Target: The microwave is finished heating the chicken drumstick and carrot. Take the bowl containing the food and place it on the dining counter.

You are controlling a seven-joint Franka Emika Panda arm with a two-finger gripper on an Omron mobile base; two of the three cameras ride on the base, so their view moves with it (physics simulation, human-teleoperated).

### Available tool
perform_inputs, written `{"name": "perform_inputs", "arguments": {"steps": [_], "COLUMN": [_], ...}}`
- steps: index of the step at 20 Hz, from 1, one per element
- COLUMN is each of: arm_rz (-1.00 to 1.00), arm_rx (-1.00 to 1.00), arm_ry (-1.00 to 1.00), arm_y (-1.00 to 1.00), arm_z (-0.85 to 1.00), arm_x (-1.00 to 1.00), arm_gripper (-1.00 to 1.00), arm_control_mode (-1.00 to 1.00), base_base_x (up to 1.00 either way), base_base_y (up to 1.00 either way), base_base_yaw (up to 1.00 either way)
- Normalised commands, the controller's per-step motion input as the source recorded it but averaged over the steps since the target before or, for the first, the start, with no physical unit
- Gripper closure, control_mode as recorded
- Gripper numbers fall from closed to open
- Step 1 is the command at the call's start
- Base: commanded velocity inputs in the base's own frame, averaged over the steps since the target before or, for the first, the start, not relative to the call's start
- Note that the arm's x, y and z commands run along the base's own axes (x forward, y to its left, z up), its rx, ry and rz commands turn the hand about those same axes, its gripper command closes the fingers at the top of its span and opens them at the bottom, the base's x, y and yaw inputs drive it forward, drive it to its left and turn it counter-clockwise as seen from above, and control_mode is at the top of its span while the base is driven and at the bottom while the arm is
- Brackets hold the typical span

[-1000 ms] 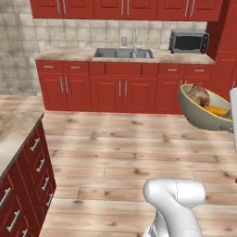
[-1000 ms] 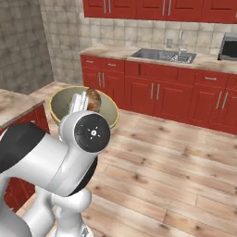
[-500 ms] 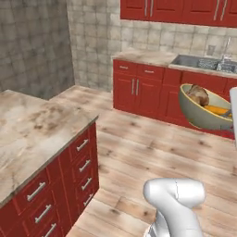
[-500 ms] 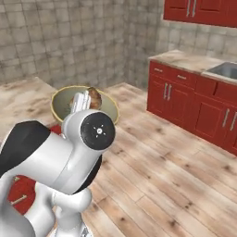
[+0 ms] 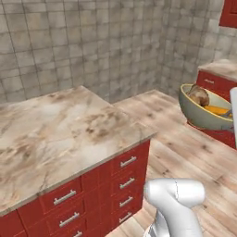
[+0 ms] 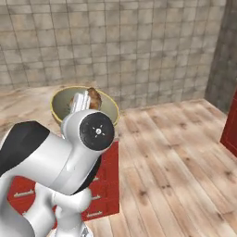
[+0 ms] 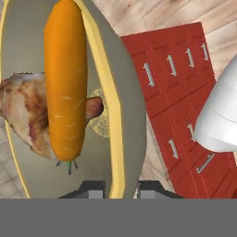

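Grey tiled walls meet in a corner behind everything. From the left base view, the dining worktop [image 5: 65, 134], beige veined marble over red drawers [image 5: 92, 192], spreads across the left; the bowl [image 5: 201, 111] hangs in the air to its right, above the wooden floor [image 5: 185, 152], tilted, with its right side cut off by the frame. The chicken drumstick [image 5: 199, 95] and a strip of carrot [image 5: 217, 110] show inside.

From the right base view, the arm's white and dark joint hides the near, lower part of the bowl [image 6: 62, 104]; the drumstick [image 6: 94, 96] peeks over the rim.

The hand view looks along the bowl's rim [image 7: 104, 74]. The hand [image 7: 121, 189] is clamped on the bowl's wall, one finger inside and one outside. The carrot [image 7: 65, 78] lies across the drumstick [image 7: 28, 115], and red drawer fronts [image 7: 176, 92] show below.
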Motion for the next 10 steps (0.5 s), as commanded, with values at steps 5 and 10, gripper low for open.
{"name": "perform_inputs", "arguments": {"steps": [5,10], "arm_rz": [0.00,0.00], "arm_rx": [0.00,0.00], "arm_ry": [0.00,0.00], "arm_y": [0.00,0.00], "arm_z": [0.00,0.00], "arm_x": [0.00,0.00], "arm_gripper": [1.00,1.00], "arm_control_mode": [1.00,1.00], "base_base_x": [1.00,0.81], "base_base_y": [-0.29,-0.51], "base_base_yaw": [0.72,0.73]}}
